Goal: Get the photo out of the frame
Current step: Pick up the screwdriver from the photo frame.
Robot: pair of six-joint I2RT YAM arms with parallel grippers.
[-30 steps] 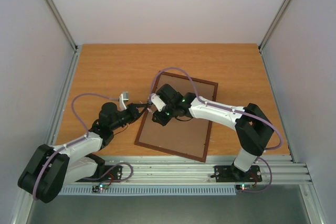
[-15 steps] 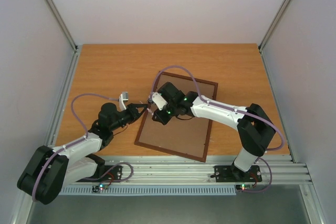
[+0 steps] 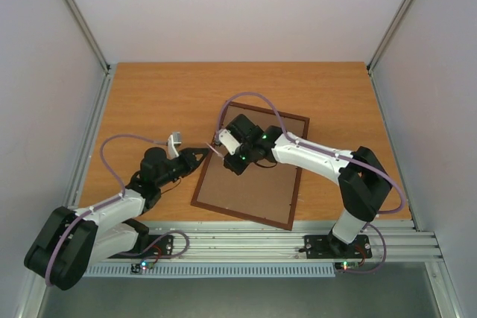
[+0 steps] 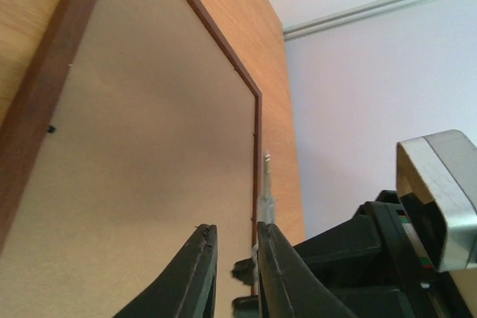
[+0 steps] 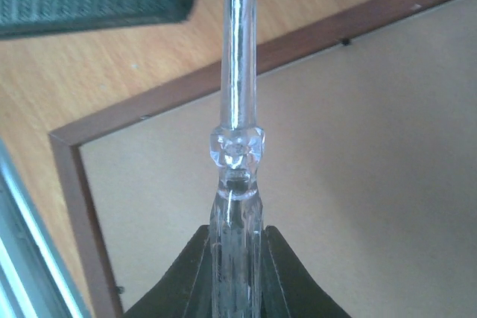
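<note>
The frame (image 3: 246, 193) lies flat on the wooden table (image 3: 149, 102), just right of the middle, with its brown hardboard back (image 3: 257, 176) facing up; its long axis runs from near to far, the far end leaning somewhat to the right, and its near short edge sits close to the table's near edge; the photo does not show in any view.

The right gripper (image 3: 228, 156) hangs over the far left part of the frame and is clamped on a clear rod (image 3: 215, 150); in the right wrist view the two fingers of this gripper (image 5: 237, 232) press the rod (image 5: 240, 72) from both sides, and the rod runs straight out from them, over the hardboard (image 5: 358, 147), across the dark wooden rail (image 5: 149, 106) near one corner and on above bare table; its far end leaves that view, and whether it touches the frame cannot be told.

The left gripper (image 3: 201, 156) sits just left of the frame's left long edge, pointing right toward the rod; in the left wrist view its fingers (image 4: 201, 273) stand a narrow slit apart with nothing between them, the hardboard (image 4: 149, 147) showing through the gap; the rod (image 4: 266, 184) appears beyond them, beside a thin rail of the frame (image 4: 41, 109).
</note>
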